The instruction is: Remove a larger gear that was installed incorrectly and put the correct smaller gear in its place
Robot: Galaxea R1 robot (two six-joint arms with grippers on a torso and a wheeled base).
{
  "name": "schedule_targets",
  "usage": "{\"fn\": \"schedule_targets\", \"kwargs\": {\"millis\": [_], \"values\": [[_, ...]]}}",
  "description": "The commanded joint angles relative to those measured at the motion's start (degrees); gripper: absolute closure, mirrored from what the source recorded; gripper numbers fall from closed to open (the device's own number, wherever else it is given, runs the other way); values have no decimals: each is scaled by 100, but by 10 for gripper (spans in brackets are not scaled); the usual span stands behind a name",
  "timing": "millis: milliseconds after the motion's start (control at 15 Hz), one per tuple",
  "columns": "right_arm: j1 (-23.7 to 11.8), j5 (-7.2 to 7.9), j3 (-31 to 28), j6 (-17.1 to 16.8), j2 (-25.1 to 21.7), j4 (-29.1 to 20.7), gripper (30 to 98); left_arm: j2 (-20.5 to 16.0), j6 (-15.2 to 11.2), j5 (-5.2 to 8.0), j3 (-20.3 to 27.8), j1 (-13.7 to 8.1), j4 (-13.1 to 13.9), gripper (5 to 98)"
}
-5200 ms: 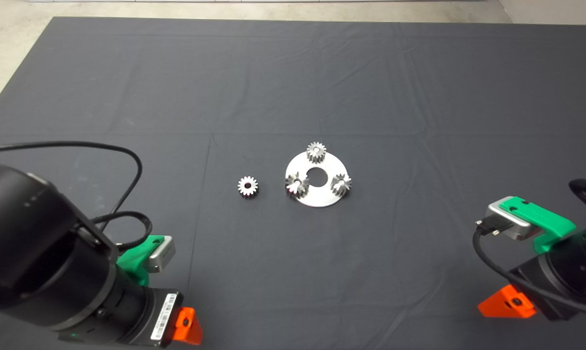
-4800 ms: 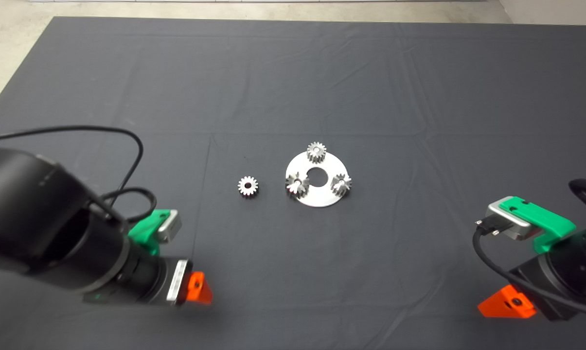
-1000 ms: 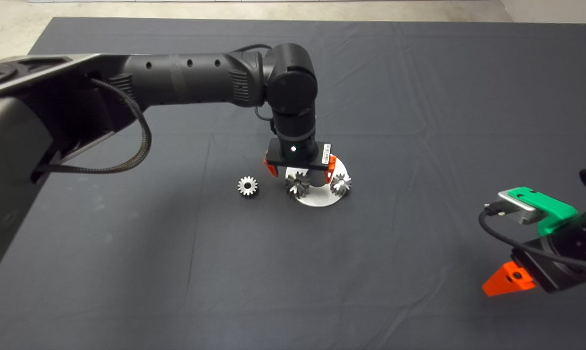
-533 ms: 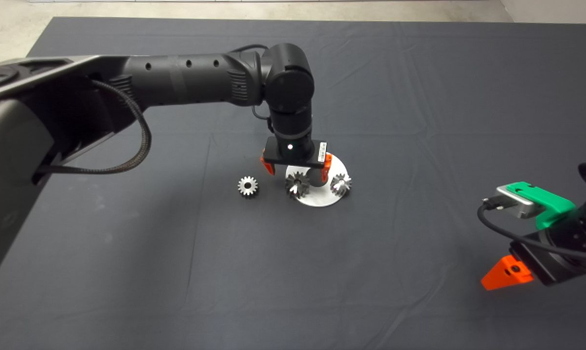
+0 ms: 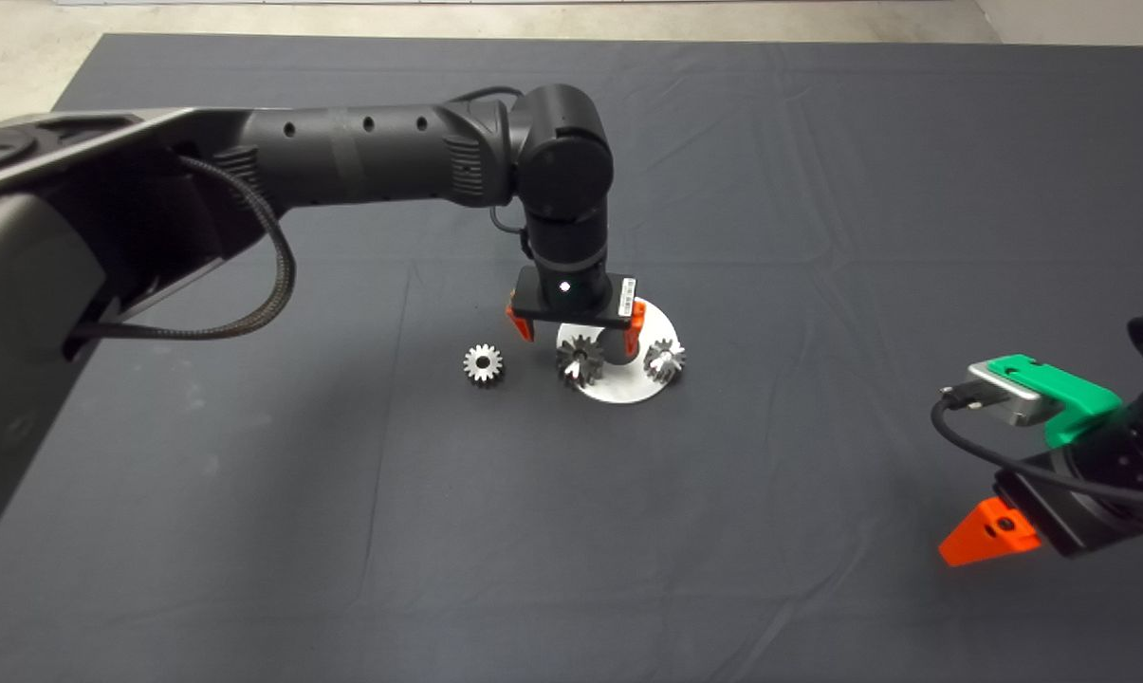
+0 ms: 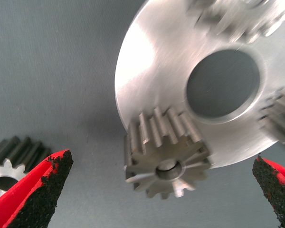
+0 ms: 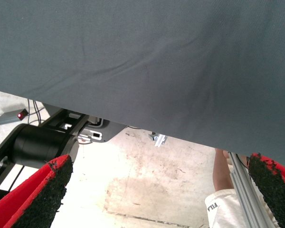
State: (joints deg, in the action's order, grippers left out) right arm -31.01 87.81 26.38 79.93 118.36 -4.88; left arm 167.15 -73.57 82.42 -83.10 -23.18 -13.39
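Fingers [image 6: 40,187] of our left gripper [image 6: 164,190] spread wide, straddling the big gear [image 6: 166,156] on its plate [image 6: 147,71] for removal; small gear [image 5: 483,363] waits left; right gripper [image 7: 156,199] parked open, near-right.

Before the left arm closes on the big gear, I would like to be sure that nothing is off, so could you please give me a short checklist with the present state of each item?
1. Left gripper open: ok.
2. Larger gear between its fingers: ok, with a gap on each side.
3. Larger gear on the silver plate: ok, at the plate's edge.
4. Smaller gear free on the mat, beside the plate: ok.
5. Fingers low enough to grip: cannot tell.
6. Right gripper parked at the mat's right edge, open: ok.
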Motion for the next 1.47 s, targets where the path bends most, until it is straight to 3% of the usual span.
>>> {"fn": "schedule_targets", "kwargs": {"millis": [0, 1067, 1400], "values": [[-134, 597, -12, -13, -53, -251, 307, 15, 45, 99, 59, 42, -41, 60], [-143, 597, -29, -13, -62, -242, 307, 103, 150, 19, -90, 68, -33, 62], [-151, 597, -20, -13, -62, -241, 307, 103, 159, -7, -108, 68, -33, 103]]}}
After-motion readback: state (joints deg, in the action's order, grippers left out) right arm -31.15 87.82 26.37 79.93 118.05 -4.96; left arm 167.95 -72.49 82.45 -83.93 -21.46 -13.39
